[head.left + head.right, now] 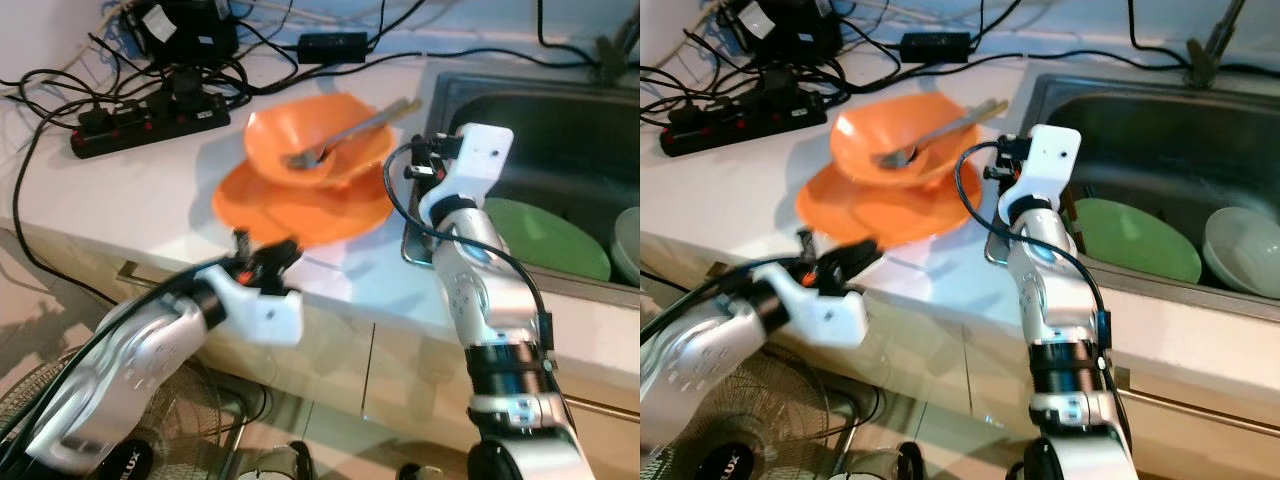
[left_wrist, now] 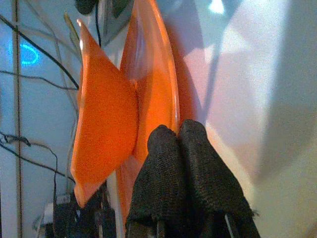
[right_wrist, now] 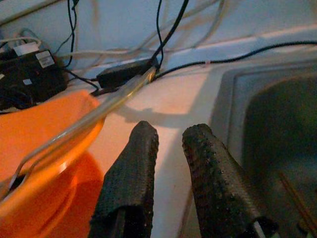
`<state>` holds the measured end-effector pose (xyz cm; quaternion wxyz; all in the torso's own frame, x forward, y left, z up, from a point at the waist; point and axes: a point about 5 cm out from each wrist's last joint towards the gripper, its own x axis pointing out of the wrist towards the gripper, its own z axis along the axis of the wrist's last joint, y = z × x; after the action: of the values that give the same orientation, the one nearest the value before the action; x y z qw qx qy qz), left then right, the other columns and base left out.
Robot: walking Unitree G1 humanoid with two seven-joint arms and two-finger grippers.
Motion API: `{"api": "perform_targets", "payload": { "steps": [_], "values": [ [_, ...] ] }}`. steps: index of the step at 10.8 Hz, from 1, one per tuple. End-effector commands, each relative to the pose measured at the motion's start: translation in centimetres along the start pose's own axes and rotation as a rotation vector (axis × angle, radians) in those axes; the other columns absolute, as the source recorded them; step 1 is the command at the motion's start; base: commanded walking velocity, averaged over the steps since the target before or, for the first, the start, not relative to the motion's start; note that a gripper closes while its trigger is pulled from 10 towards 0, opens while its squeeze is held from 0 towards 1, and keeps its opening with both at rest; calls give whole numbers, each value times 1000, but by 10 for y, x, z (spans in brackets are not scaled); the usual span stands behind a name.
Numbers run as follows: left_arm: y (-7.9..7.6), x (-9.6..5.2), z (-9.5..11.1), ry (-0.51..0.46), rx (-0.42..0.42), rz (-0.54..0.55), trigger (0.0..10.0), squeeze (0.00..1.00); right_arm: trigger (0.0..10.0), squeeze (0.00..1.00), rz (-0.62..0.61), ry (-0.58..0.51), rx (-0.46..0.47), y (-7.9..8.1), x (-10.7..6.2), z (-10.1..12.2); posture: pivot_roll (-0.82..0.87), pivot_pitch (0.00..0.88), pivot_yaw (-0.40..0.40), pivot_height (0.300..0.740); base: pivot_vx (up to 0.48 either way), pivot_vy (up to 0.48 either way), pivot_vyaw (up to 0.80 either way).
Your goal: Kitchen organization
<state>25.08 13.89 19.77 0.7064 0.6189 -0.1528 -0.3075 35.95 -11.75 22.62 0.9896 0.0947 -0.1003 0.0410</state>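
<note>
An orange plate (image 1: 300,205) lies on the white counter (image 1: 120,200) with an orange bowl (image 1: 315,140) on top of it. A metal utensil (image 1: 355,132) rests in the bowl, its handle pointing toward the sink. My left gripper (image 2: 178,130) is at the plate's near rim (image 1: 262,252), its black fingers shut on the edge. My right gripper (image 3: 168,131) hovers over the counter strip between the bowl and the sink, open with nothing between its fingers (image 3: 136,163).
A steel sink (image 1: 560,110) on the right holds a green plate (image 1: 545,238) and a white bowl (image 1: 628,245). A black power strip (image 1: 150,118) and tangled cables lie at the counter's back left. A fan (image 1: 60,420) stands on the floor below.
</note>
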Motion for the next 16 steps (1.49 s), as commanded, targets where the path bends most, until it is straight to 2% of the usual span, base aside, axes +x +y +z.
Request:
{"api": "perform_targets", "payload": {
  "steps": [1, 3, 4, 7, 8, 13, 14, 15, 16],
  "values": [
    [7, -5, 2, -2, 23, 17, 10000, 0, 10000, 0, 18, -24, 7, 4, 3, 4, 231, 99, 86, 740, 0, 0, 0],
    [9, -4, 1, 2, 12, 18, 10000, 0, 10000, 0, 16, -37, 5, 3, 6, 5, 229, 98, 88, 740, 0, 0, 0],
    [9, -4, 1, 2, 7, 18, 10000, 1000, 10000, 0, 13, -39, 5, 2, 6, 5, 226, 100, 90, 740, 0, 0, 0],
    [11, -1, 1, -4, -29, 30, 10000, 1000, 10000, 0, 5, -43, 3, 1, 5, 4, 216, 93, 96, 740, 0, 0, 0],
    [13, -1, 0, -9, -66, 35, 10000, 1000, 10000, 0, 8, -45, 3, 1, 5, 4, 215, 90, 97, 740, 0, 0, 0],
    [18, -12, -5, -68, -186, 18, 10000, 1000, 10000, 0, 20, -53, 7, 4, 11, 5, 241, 62, 94, 740, 0, 0, 0],
    [14, -15, -7, -75, -229, -18, 10000, 812, 10000, 0, 25, -56, 8, 6, 12, 6, 241, 50, 95, 740, 0, 0, 0],
    [18, -17, -10, -88, -308, 35, 10000, 0, 10000, 0, 29, -61, 9, 7, 13, 6, 236, 38, 93, 740, 0, 0, 0],
    [35, -16, -11, -100, -345, 170, 10000, 0, 10000, 0, 27, -70, 6, 5, 13, 8, 231, 26, 93, 740, 0, 0, 0]
  ]
}}
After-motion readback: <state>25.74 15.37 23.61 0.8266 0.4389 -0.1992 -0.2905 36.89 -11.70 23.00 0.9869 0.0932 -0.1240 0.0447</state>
